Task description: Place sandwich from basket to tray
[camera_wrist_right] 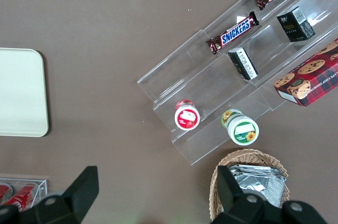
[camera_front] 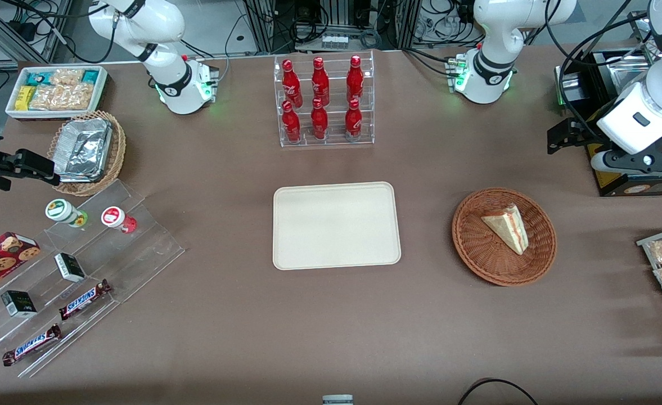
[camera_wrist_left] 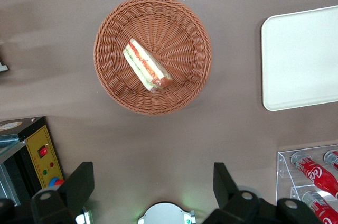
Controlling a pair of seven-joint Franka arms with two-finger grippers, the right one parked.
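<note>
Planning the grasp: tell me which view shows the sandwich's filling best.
The left wrist view: the sandwich in the basket shows its layered edge, with the open gripper high above. The front view shows mostly bread; the right wrist view shows none.

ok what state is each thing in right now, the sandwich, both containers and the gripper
triangular sandwich wedge: lying in the basket, ungrasped
round reddish-brown wicker basket: upright on the table, holding only the sandwich
flat cream rectangular tray: on the table, bare
left gripper: open, raised above the table, holding nothing
</note>
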